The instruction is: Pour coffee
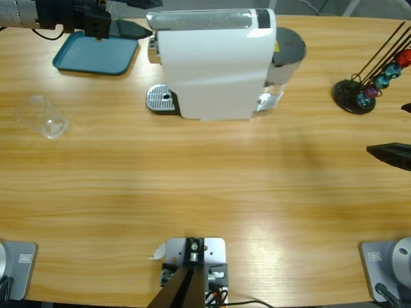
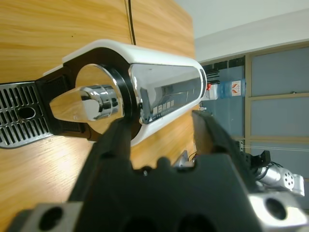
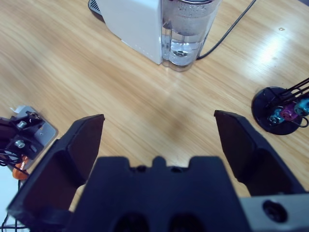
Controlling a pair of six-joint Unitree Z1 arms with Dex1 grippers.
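Far middle of the wooden table: white coffee machine, long axis left to right in the high view, spout end to the left over the perforated metal drip tray, clear water tank at the right end. Well to the left and nearer, apart from everything: clear tumbler, standing upright; cannot tell whether any coffee is in it, and cannot make out coffee anywhere else. Beside the machine's spout end, coming in from the upper left corner: left gripper, jaws spread apart and holding nothing; seen along them in the left wrist view, left gripper faces the chrome spout and the machine's glossy top. Under that arm, just left of the machine: teal tray. At the right edge, well clear of the machine: right gripper, likewise wide apart around bare wood in its wrist view. Near the far right: black capsule stand with small coloured capsules on wire arms. Behind the tank: a dark cable across the table.
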